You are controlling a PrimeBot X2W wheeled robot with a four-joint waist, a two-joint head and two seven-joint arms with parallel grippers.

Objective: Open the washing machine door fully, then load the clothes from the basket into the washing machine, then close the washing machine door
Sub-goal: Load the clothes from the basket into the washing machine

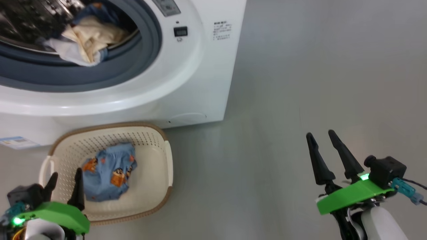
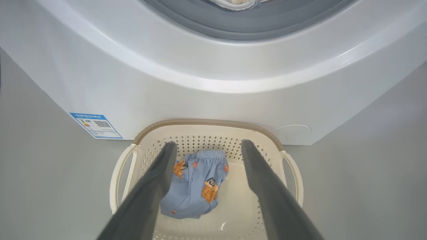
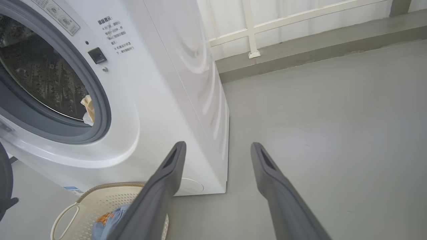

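In the basket (image 1: 169,163), on the floor (image 1: 283,83) against the open washing machine (image 1: 200,66): one blue printed garment (image 1: 108,171). More clothes (image 1: 86,40) at the drum (image 1: 30,20) mouth. Above the basket, left gripper (image 1: 66,173), jaws apart, empty; right gripper (image 1: 320,133) aside, jaws likewise apart.

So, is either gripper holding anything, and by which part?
Nothing is held. The left gripper is open, aimed at the clothes in the basket; the right gripper is open over the floor.
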